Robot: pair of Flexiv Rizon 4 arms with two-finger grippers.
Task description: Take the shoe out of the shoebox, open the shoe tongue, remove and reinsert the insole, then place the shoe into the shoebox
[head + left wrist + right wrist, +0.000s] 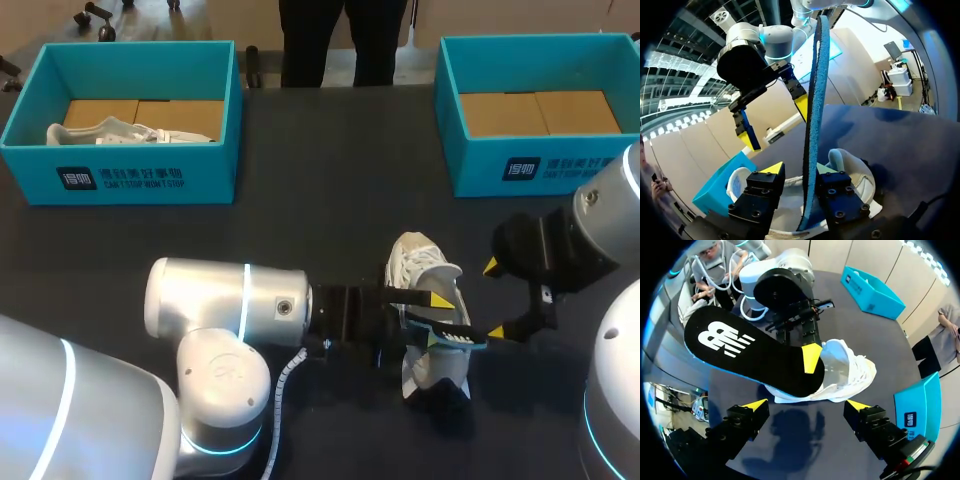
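The white shoe (420, 262) lies on the table (320, 180) near its front edge, a little right of the middle, well apart from both teal shoeboxes at the far edge, which gives both arms room to work over it. The left pincer (436, 320) is clamped on the black insole (750, 355), one yellow fingertip (812, 357) flat on its printed top face and the other on the underside, so the thin sheet is held by its faces and does not slip. It holds the insole just above the shoe's opening, likely so that it can be slid straight back in. The right pincer (806, 405) hangs beside the shoe toward the table's right edge, fingers wide apart and holding nothing, probably waiting to steady the shoe or spread the tongue. The shoebox at the far right corner (520, 165) shows only its brown floor and looks like the shoe's destination. The one at the far left corner (130, 180) holds another white shoe (110, 130)
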